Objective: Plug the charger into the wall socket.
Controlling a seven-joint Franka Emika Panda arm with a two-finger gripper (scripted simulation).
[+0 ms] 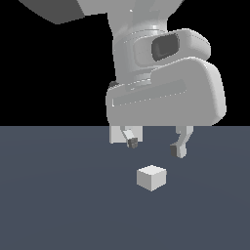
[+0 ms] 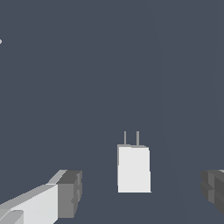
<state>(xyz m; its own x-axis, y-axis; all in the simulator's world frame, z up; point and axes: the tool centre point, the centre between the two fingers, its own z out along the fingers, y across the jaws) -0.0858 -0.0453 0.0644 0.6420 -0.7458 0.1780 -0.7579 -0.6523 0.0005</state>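
Simulated test scene, not a furnished room: a flat, untextured slate-blue floor (image 1: 58,205) meets a plain black void beneath the plainly shaded gripper (image 1: 155,146).
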